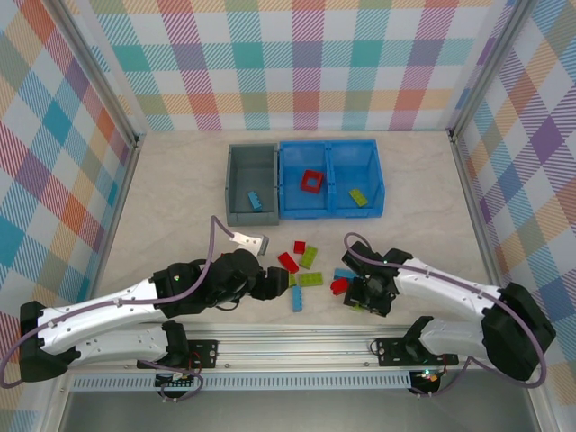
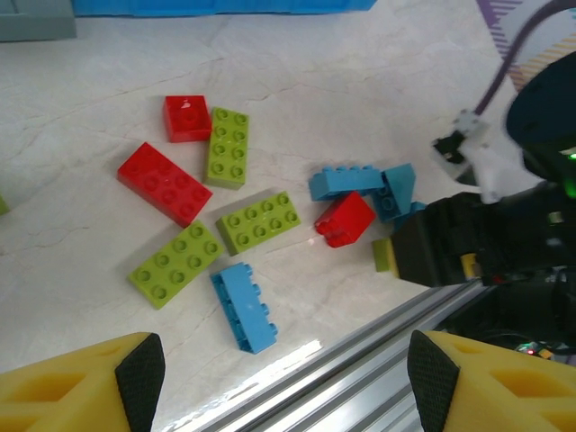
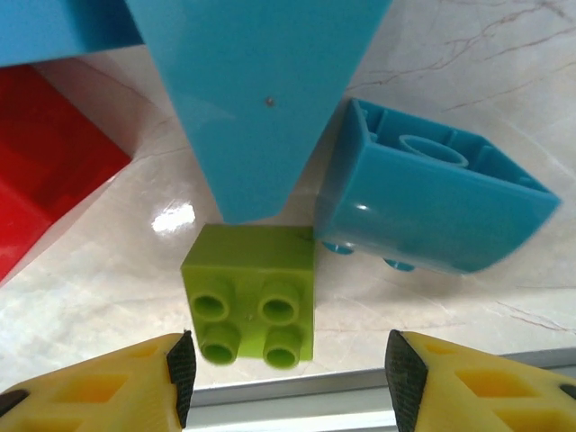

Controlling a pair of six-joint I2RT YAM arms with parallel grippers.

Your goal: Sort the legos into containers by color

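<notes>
A marbled beige table is viewed from above. Near the middle of its far edge, a small grey rectangular plastic bin is set just beside a wider bright blue plastic bin with 2 compartments. 1 light blue brick lies in the grey bin. A hollow red square frame lies in the blue bin's left compartment and 1 lime green brick in its right. Each place's colour is judged to be fixed by these.

About 10 loose plastic bricks are scattered by the middle of the near edge. The left gripper is held released above them, with nothing between its yellow fingers, probably ready for a pick. The right gripper is lowered with its jaws apart around a small lime green 4-stud brick but is not clamped on it. A tipped light blue brick lies just beside. No brand or writing can be read.
</notes>
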